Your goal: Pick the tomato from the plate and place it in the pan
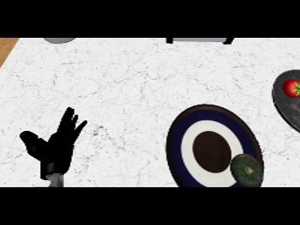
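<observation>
A red tomato [293, 88] with a green stalk lies on a dark grey round plate [298, 113] at the counter's right edge; the plate is cut off by the view's border. Left of it sits a plate [184, 147] with dark blue and white rings and a dark brown centre. My left hand [53, 147] rests open at the lower left, fingers up, far from both the plate and the tomato and holding nothing. My right hand does not show in the view.
A dark green round object [246, 170] lies on the ringed plate's lower right rim. At the counter's far edge are a grey rounded thing [61, 40] and a grey object with dark ends [201, 40]. Wood shows beyond the white marble counter [133, 88].
</observation>
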